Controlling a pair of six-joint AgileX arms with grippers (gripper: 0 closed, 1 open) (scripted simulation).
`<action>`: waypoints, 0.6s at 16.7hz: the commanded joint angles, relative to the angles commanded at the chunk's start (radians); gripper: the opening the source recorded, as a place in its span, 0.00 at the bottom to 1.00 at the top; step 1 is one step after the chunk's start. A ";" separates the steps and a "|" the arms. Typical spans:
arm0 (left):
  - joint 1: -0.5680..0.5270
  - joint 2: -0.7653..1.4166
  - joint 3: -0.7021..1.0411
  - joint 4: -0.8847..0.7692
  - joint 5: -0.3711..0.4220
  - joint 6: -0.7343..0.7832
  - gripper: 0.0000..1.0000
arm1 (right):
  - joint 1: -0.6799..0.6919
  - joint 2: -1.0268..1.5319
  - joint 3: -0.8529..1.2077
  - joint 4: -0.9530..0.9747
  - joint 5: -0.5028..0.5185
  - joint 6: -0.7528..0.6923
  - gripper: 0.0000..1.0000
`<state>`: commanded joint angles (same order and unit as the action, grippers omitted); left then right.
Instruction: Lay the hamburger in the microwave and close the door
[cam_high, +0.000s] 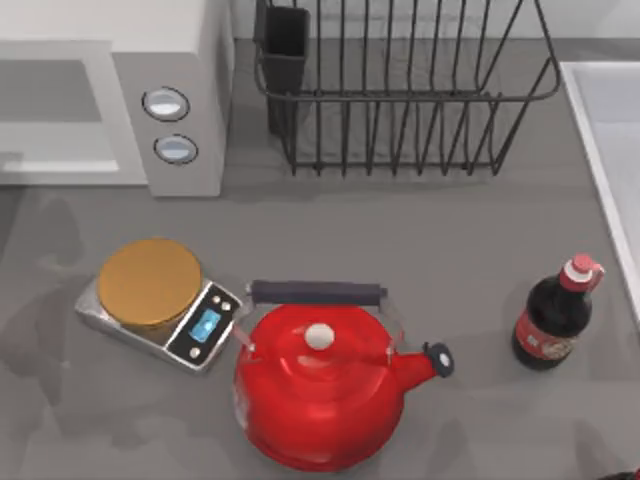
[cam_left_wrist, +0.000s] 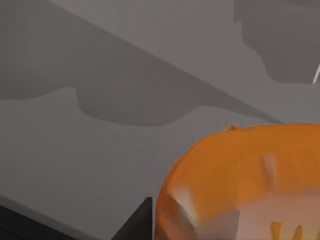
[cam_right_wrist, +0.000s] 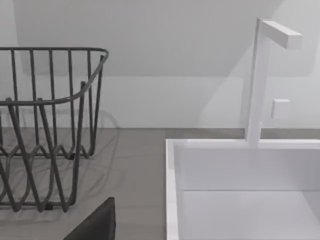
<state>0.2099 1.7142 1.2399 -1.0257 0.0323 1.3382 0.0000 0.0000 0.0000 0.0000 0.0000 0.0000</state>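
The hamburger (cam_left_wrist: 240, 180) is an orange-brown bun with a pale underside, seen very close in the left wrist view. One dark finger (cam_left_wrist: 142, 220) of my left gripper presses against its side, above a grey surface crossed by shadows. The white-grey microwave (cam_high: 180, 60) stands at the table's back left, with two round silver dials (cam_high: 166, 103) and its grey cavity (cam_high: 55, 105) in sight. The door is out of view. In the right wrist view a dark finger (cam_right_wrist: 95, 222) of my right gripper shows near the sink.
A red kettle (cam_high: 320, 385) sits front centre, with a silver scale (cam_high: 160, 305) and its golden plate to its left. A black wire dish rack (cam_high: 400, 90) stands at the back. A dark sauce bottle (cam_high: 552, 318) is at the right, next to a white sink (cam_right_wrist: 240, 165).
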 joint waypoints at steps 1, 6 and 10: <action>-0.006 0.011 -0.006 0.052 0.012 -0.025 0.00 | 0.000 0.000 0.000 0.000 0.000 0.000 1.00; -0.043 0.093 -0.066 0.460 0.089 -0.217 0.00 | 0.000 0.000 0.000 0.000 0.000 0.000 1.00; -0.061 0.183 -0.156 0.890 0.149 -0.453 0.00 | 0.000 0.000 0.000 0.000 0.000 0.000 1.00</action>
<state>0.1487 1.8975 1.0838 -0.1361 0.1812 0.8851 0.0000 0.0000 0.0000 0.0000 0.0000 0.0000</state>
